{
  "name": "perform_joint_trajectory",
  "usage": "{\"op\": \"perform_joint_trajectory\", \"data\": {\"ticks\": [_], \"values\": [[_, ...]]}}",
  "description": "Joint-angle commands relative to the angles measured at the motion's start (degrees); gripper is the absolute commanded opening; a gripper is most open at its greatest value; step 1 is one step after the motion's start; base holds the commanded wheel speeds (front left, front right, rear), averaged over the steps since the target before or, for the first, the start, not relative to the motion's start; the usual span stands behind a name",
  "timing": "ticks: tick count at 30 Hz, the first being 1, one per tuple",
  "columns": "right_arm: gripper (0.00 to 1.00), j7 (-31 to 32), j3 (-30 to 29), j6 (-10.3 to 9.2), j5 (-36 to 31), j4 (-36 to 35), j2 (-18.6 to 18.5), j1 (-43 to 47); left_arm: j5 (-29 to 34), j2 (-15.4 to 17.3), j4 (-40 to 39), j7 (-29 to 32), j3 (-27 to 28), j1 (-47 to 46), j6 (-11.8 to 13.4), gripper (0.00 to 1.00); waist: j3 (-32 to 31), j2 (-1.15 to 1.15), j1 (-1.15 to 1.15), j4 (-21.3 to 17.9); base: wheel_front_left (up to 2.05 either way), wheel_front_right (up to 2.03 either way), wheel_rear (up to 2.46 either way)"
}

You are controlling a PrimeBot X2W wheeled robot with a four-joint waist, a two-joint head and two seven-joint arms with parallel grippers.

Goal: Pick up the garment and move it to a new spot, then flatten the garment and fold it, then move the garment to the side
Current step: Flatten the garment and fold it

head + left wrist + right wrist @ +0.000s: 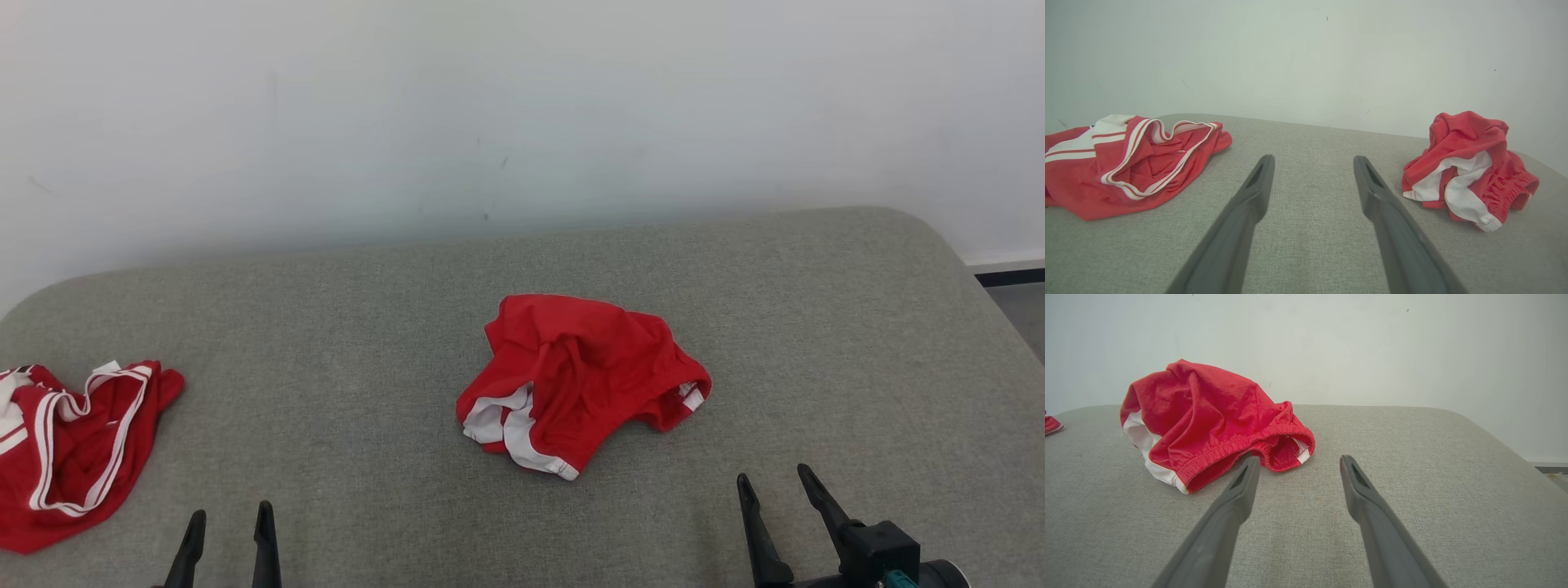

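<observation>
Grey padded bed (326,327), head view: garment (581,380) bunched at centre, nearer the right jaws, which stand parted and empty like the left jaws. Left wrist: it lies off right. Right wrist: close ahead, leftward.

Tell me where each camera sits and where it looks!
Head view: up high, looking down at the crumpled red shorts on the grey pad; left gripper and right gripper show.
Left wrist view: low on the left arm, facing the wall; own fingers show.
Right wrist view: low, close behind the shorts; own fingers show.
All three share the shorts.
</observation>
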Motion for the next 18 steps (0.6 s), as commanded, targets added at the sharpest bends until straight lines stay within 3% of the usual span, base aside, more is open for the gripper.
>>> {"op": "perform_joint_trajectory", "data": {"ticks": [1, 18], "values": [[1.0, -0.2, 0.0, -0.14, 0.2, 0.1, -0.1, 0.0, 0.5, -0.2, -0.2, -0.1, 0.2, 0.3, 0.0, 1.0, 0.0, 0.0, 0.0, 0.0, 0.0, 0.0, 0.0], [1.0, -0.4, 0.3, -0.14, 0.8, 0.5, -0.1, -0.4, 2.2, -1.6, 0.9, -0.1, 1.3, -0.4, -1.6, 1.0, -0.1, 0.0, 0.0, 0.0, 0.0, 0.0, 0.0]]}}
